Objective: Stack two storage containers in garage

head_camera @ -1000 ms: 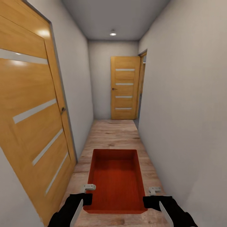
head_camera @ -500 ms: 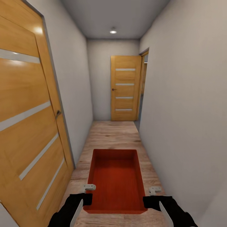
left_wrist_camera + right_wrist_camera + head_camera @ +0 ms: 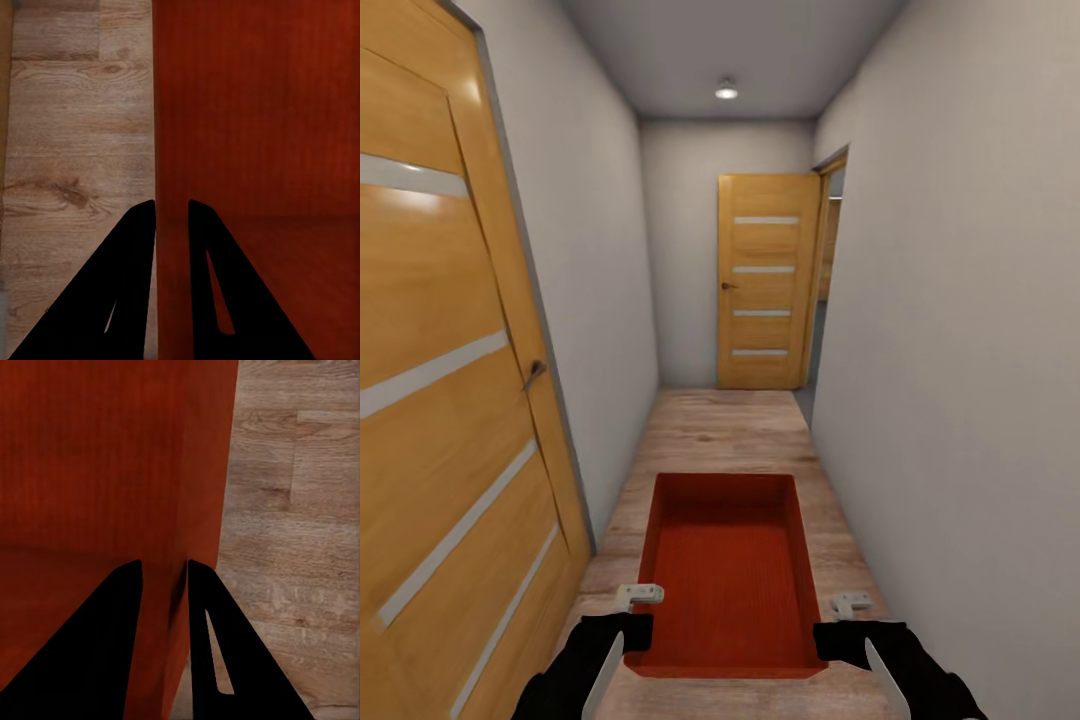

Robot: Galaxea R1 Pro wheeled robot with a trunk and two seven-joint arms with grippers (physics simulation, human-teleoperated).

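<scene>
One red-orange storage container (image 3: 726,575) hangs level in front of me over light wood planks, its open top facing up and nothing inside. My left gripper (image 3: 642,628) is shut on its left wall, with a finger on each side of that wall (image 3: 171,214). My right gripper (image 3: 822,632) is shut on the right wall in the same way (image 3: 163,574). The container's red walls and bottom show close up in the left wrist view (image 3: 255,112) and the right wrist view (image 3: 97,457). The second container and the living room are out of view; a strip of grey floor shows through the far doorway.
I am in a narrow hallway with a wood plank floor (image 3: 725,430). An orange-brown door (image 3: 440,400) stands close on the left. A pale wall (image 3: 960,350) runs close on the right. Another striped door (image 3: 765,285) stands at the far end beside an open doorway (image 3: 826,290).
The view has advanced down the hallway: the left door has slid further out of frame and the far door sits slightly nearer and to the right. Container and grippers hold the same pose.
</scene>
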